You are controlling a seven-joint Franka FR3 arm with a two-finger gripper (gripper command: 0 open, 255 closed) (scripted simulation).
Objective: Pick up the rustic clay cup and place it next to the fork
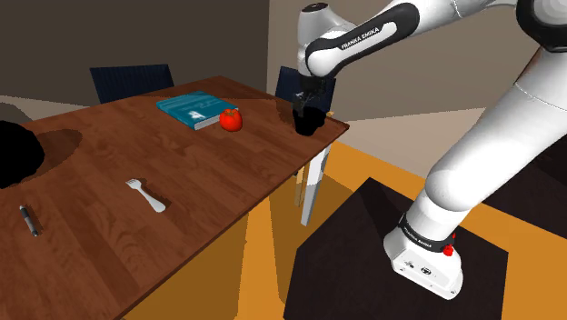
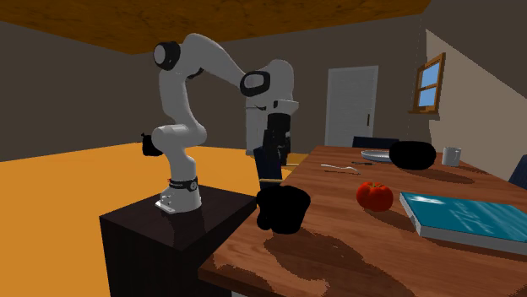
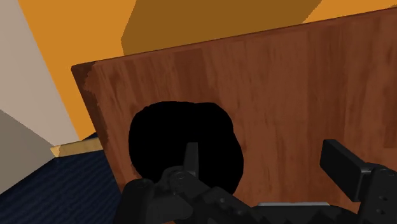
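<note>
The cup (image 1: pixel 309 120) is drawn plain black and stands upright at the wooden table's corner nearest the stand. It also appears in the second exterior view (image 2: pixel 283 209) and under the hand in the wrist view (image 3: pixel 184 146). My gripper (image 1: pixel 309 95) hangs just above it, open (image 2: pixel 272 166). In the wrist view the gripper (image 3: pixel 264 153) has one finger over the cup's dark top and the other off to the side over bare wood; neither clasps it. The white fork (image 1: pixel 147 195) lies far across the table, small in the second exterior view (image 2: pixel 342 170).
A teal book (image 1: pixel 193 109) and a red tomato (image 1: pixel 231 119) lie between cup and fork. A pen (image 1: pixel 30 220) and a black shape (image 1: pixel 14 150) sit at the far end. A plate (image 2: pixel 376 155) and a grey mug (image 2: pixel 452 156) stand beyond. The table's edge (image 1: pixel 338 136) runs beside the cup.
</note>
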